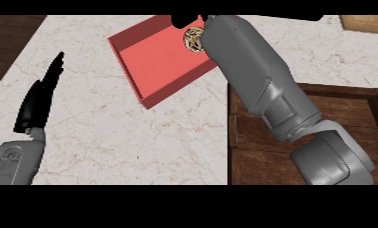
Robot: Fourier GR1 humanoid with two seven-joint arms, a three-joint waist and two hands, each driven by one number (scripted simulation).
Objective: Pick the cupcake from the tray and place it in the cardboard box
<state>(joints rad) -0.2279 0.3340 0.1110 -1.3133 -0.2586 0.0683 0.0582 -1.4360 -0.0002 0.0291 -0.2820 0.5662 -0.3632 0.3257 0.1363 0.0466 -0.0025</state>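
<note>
A red box (159,62) lies tilted on the marble counter at the upper middle. The cupcake (193,39), brown and gold with a pale pattern, sits near the box's far right corner, half hidden behind my right forearm. That forearm crosses the view from the lower right, and my right hand (186,20) shows only as a black patch at the top edge, just above the cupcake. A brown open tray (247,122) with raised walls stands at the lower right, under the right arm. My left hand (38,99) rests open at the left edge, fingers straight up.
A tan object (362,22) is cut off at the top right corner. The counter's left edge runs diagonally at the upper left, with dark floor (15,37) beyond it. Bare marble (125,137) spreads between the left hand and the tray.
</note>
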